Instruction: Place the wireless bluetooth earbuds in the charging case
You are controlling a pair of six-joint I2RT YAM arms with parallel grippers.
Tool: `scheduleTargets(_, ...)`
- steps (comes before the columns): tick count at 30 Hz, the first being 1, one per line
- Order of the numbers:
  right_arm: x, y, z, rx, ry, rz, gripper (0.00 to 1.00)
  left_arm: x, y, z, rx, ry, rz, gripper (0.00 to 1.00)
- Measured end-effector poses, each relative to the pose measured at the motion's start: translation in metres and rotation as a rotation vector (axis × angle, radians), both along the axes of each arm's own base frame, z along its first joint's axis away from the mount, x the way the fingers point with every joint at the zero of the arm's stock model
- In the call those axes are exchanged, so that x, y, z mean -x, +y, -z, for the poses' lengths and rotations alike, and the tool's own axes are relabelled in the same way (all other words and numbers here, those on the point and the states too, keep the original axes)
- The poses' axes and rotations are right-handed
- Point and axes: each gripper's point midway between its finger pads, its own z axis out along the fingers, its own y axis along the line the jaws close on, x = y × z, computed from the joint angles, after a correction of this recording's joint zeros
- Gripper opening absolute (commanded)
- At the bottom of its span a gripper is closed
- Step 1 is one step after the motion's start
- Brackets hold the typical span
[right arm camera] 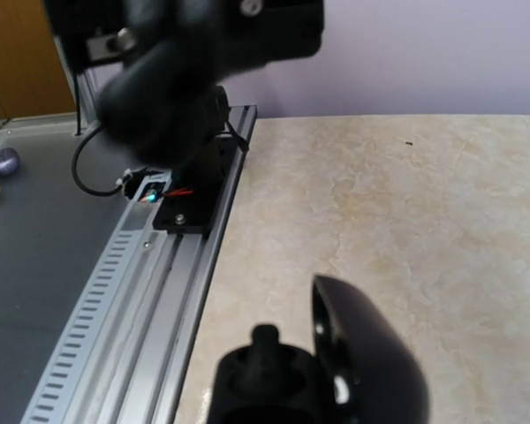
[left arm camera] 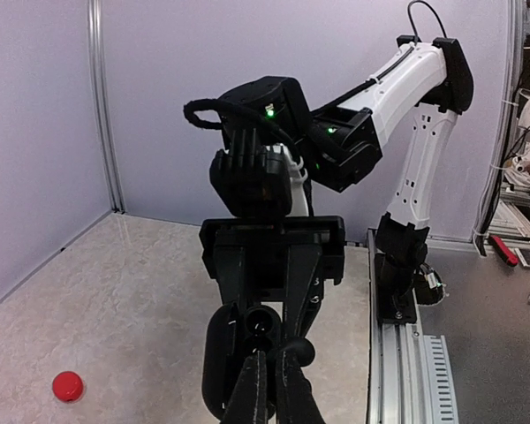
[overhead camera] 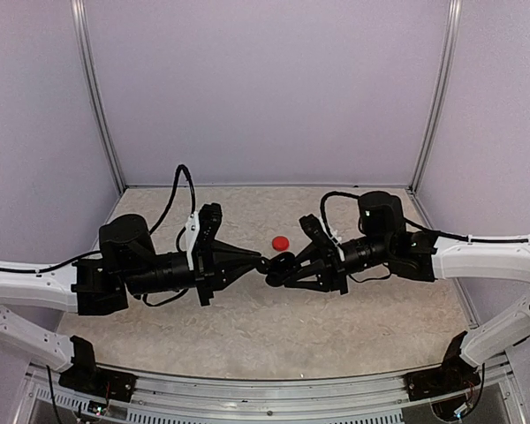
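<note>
Left gripper, pinched closed, hovers at charging case in right gripper.

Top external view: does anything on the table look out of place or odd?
One small red round piece lies alone on the table, touching nothing, away from the black case held in the air. I cannot tell whether it is an earbud. Nothing looks spilled or damaged.

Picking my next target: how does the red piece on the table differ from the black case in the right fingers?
The red piece lies alone on the table; the black case is gripped off the table by the right fingers. The red piece looks smaller than the black case. Both are rounded.
</note>
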Motion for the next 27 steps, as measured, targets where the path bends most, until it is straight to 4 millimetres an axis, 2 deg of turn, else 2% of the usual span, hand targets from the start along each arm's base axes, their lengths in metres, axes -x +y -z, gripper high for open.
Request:
scheduleTargets(4,0.002,0.002,0.002,0.013,-0.001,-0.008,0.00,0.006,-0.011,0.012,-0.028,-0.007,0.014,0.00)
scheduleTargets(9,0.003,0.009,0.001,0.019,-0.016,-0.010,0.00,0.004,-0.021,0.024,-0.067,-0.006,0.004,0.00)
scheduleTargets(15,0.004,0.013,0.007,0.040,-0.015,-0.008,0.00,-0.002,-0.028,0.026,-0.081,-0.016,-0.016,0.00)
scheduleTargets(27,0.006,0.014,0.011,0.054,-0.020,-0.007,0.00,-0.011,-0.028,0.031,-0.122,-0.026,-0.067,0.00)
